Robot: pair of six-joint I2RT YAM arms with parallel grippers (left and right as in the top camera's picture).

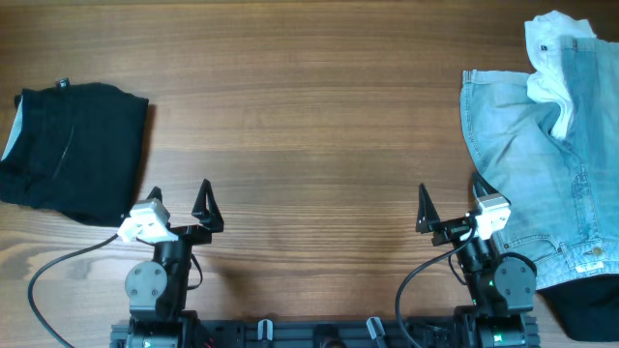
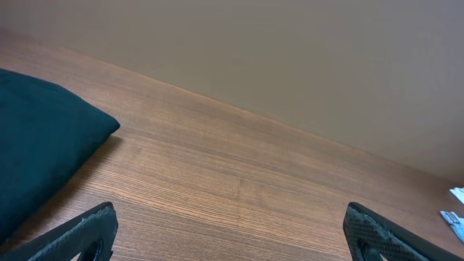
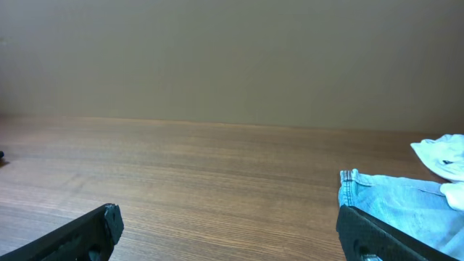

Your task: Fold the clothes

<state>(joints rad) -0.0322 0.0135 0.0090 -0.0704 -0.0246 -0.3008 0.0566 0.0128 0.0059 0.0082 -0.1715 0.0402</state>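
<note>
Overhead, you had the black garment [image 1: 77,150] lying folded at far left, the light-blue denim [image 1: 537,184] and white piece [image 1: 553,63] heaped far right. Your left gripper [image 1: 179,196] and right gripper [image 1: 451,198] both stood wide, holding nothing.

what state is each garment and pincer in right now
black garment: folded, lying flat at the left
denim: unfolded, rumpled, at the right
white piece: crumpled, lying on the denim's far end
left pincer: open, empty
right pincer: open, empty
</note>
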